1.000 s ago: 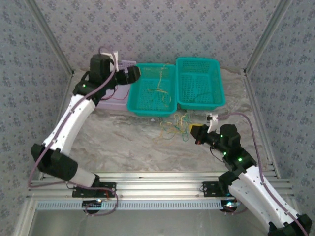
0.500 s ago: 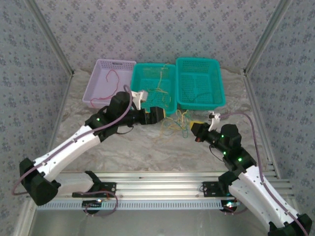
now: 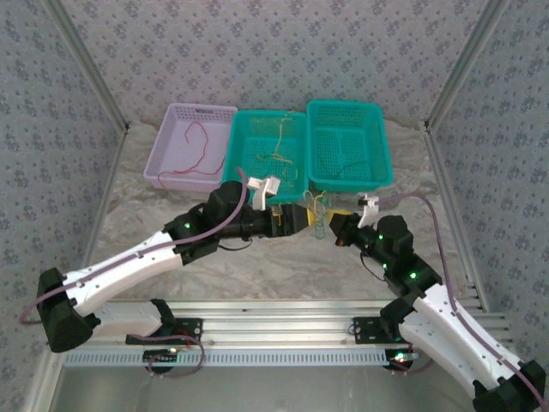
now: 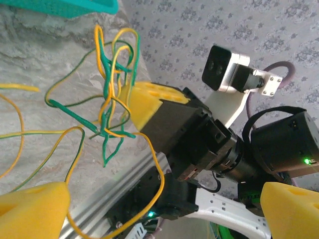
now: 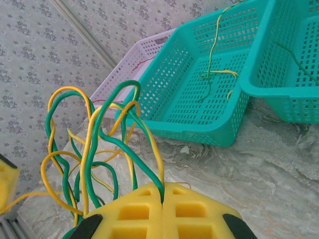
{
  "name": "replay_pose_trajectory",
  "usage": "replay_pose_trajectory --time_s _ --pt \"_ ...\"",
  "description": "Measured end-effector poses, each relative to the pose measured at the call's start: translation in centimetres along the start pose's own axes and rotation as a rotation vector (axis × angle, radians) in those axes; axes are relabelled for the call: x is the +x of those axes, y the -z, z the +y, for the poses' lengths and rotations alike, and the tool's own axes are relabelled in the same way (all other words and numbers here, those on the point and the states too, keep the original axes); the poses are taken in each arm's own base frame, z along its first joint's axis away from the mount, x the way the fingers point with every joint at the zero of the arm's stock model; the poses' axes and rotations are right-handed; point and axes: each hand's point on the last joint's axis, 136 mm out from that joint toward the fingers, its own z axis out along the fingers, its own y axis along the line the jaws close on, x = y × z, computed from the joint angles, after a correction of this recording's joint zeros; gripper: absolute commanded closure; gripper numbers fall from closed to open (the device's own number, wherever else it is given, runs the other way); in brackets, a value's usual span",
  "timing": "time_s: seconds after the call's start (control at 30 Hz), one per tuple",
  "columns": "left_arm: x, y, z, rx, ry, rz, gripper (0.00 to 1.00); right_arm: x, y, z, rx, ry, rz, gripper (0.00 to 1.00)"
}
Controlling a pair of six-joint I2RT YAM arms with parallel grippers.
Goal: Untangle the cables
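A tangle of thin green and yellow cables (image 3: 319, 209) hangs well above the table in front of the teal baskets. My right gripper (image 3: 335, 223) is shut on the cables, and the loops (image 5: 99, 134) rise from the seam between its yellow pads (image 5: 144, 209). In the left wrist view the same bundle (image 4: 110, 99) dangles from that gripper's yellow fingers (image 4: 152, 102). My left gripper (image 3: 300, 219) faces the tangle from the left and stands wide open, its foam fingertips (image 4: 30, 209) apart with nothing held. A loose yellow strand (image 4: 154, 184) trails between them.
Three baskets line the back: a purple basket (image 3: 157, 150) holding a red wire (image 3: 199, 146), a middle teal basket (image 3: 230, 163) with yellow wires (image 3: 276, 156), and a right teal basket (image 3: 384, 146) with a green wire. An aluminium rail (image 3: 274, 313) runs along the near edge.
My left arm has swung from the purple basket at the back left down to the centre, opening wide beside the tangle. The right gripper has held the bundle in place.
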Motion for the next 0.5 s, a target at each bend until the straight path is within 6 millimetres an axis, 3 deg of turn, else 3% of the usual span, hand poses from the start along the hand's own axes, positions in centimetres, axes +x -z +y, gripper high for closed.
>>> replay_pose_trajectory --time_s 0.27,0.5 --pt "0.6 -0.3 1.8 -0.075 0.005 0.019 0.07 0.1 0.0 0.1 0.018 0.050 -0.009 1.00" --pt "1.2 0.8 3.6 -0.223 -0.167 0.083 0.11 -0.1 0.1 0.1 0.019 0.057 -0.013 1.00"
